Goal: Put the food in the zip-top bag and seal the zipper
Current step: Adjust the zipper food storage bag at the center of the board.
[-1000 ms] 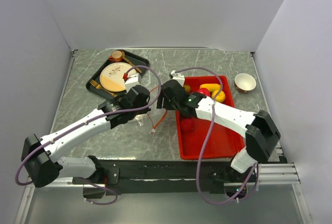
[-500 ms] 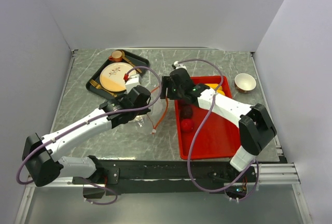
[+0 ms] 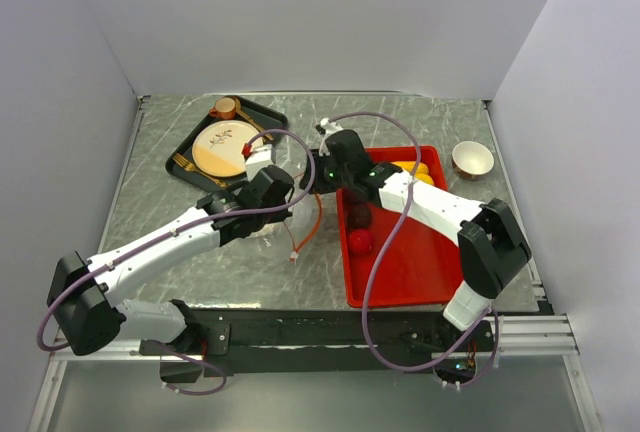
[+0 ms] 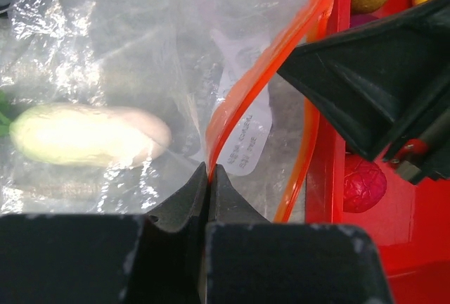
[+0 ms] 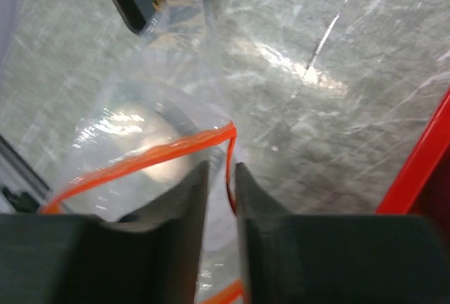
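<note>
One clear crinkly plastic bag, thin orange-red strip on mouth; one smooth long white veggie inside; left claw clenched on strip; right claw astride strip, cannot tell grip.

Right tool narrowed astride zipper, maybe gripping now.
</note>
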Controlling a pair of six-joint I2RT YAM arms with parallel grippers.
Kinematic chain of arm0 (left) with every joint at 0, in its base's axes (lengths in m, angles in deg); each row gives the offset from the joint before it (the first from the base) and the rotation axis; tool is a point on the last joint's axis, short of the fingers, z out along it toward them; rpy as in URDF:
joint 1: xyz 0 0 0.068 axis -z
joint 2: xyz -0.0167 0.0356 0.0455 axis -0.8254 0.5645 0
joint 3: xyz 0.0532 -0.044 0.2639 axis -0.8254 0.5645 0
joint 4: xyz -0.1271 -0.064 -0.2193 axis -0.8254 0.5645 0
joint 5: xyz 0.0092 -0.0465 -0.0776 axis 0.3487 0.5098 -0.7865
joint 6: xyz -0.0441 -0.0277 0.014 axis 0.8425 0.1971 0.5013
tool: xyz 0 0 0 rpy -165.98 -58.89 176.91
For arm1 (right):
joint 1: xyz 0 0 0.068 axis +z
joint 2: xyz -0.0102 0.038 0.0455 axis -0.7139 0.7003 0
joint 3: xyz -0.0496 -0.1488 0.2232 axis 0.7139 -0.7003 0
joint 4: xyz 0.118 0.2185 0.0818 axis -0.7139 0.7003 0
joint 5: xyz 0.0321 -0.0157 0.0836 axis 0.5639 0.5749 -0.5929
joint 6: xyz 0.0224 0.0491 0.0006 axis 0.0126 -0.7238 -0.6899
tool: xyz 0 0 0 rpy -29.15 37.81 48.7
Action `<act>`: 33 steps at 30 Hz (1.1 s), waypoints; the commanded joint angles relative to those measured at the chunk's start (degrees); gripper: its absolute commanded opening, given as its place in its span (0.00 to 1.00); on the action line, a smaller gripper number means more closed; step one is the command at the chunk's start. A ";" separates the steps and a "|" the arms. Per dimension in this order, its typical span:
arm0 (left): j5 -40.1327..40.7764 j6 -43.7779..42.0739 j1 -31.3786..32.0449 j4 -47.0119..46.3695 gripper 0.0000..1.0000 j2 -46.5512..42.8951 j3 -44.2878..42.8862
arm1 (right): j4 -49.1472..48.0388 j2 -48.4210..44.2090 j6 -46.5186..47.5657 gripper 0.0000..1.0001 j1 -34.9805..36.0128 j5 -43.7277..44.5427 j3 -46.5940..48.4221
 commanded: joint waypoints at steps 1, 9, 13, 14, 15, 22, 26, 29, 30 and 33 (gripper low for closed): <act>-0.49 -0.25 -0.15 -0.69 0.01 -0.39 -1.17 | -0.74 1.32 1.06 0.23 0.29 -0.23 0.95; 0.66 1.51 -0.15 1.68 0.01 1.10 -1.96 | 5.06 -0.96 -7.45 0.00 1.52 28.36 2.01; -0.92 1.59 -0.15 0.98 0.01 1.54 -1.52 | 8.93 -0.43 -11.07 0.00 1.70 32.74 4.73; -1.36 1.77 -0.15 0.89 0.01 1.63 -1.34 | 9.28 0.35 -10.28 0.00 1.70 31.95 5.25; -1.54 1.77 -0.15 0.37 0.01 1.63 -1.17 | 8.85 0.62 -9.84 0.00 1.87 31.24 5.69; -1.28 1.95 -0.15 0.19 0.01 1.54 -1.25 | -1.69 -3.67 -6.32 0.27 2.66 20.70 -1.15; -1.63 1.68 -0.15 -0.34 0.01 1.89 -1.25 | 4.84 -4.91 -7.54 0.45 2.31 19.72 0.85; -1.19 2.21 -0.15 -0.07 0.01 1.80 -1.08 | 13.03 -8.85 -9.48 0.60 1.26 22.08 3.07; -1.02 2.21 -0.15 -0.16 0.01 1.72 -0.90 | 13.85 -10.43 -9.75 0.63 0.91 22.44 2.10; -0.75 1.95 -0.15 -1.04 0.01 1.80 -0.46 | 16.22 -17.20 -11.68 0.73 -0.32 23.85 -3.17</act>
